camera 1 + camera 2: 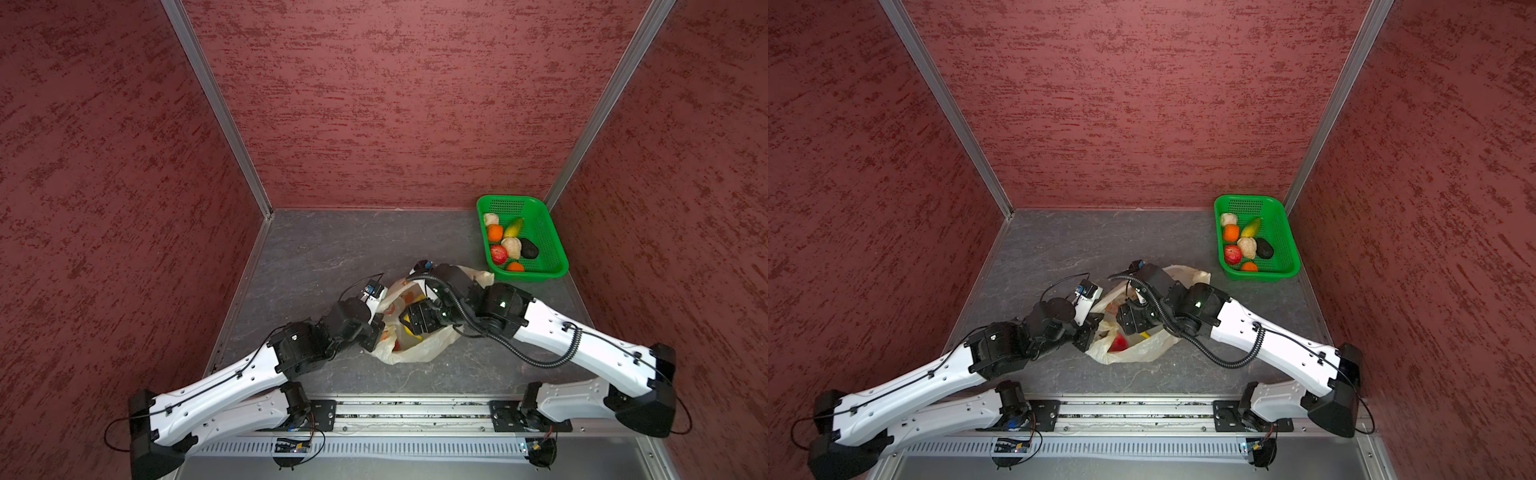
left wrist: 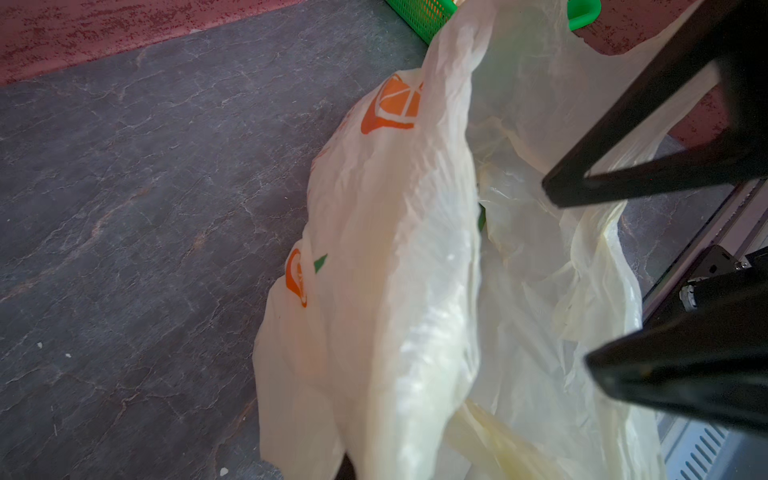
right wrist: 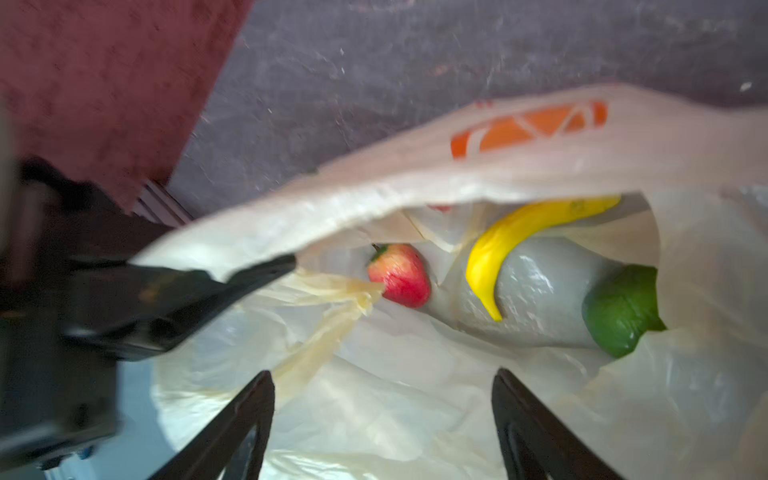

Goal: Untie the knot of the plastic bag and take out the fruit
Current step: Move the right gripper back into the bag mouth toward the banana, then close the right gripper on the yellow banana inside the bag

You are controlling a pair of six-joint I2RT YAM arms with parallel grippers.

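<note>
Pale-yellow crinkled plastic fills both wrist views: the plastic bag (image 1: 415,351) is laid on the grey veined surface (image 1: 324,257) near the green basket (image 1: 542,232), on the basket's side toward the rail (image 1: 407,415) at the arms' base. Only in the right wrist view is the bag's open mouth looked into, where a red apple (image 3: 399,276), a banana (image 3: 498,245) and a green fruit (image 3: 623,311) are seen inside; in both top views only scraps of red and yellow are shown there. In that wrist view the left gripper (image 3: 270,270) is seen with its fingers pressed together on the bag's lifted rim, while the right gripper (image 3: 382,374) is held over the mouth, its fingers spread wide with nothing gripped. Seven fruit pieces (image 1: 511,247) in the basket are shown whole only in both top views; in the left wrist view the basket is cut off to a green corner. The surface is enclosed by dark-red textured walls (image 1: 374,104). Much of the bag is hidden beneath the right arm (image 1: 582,332) in both top views, and the right wrist view is blurred.
</note>
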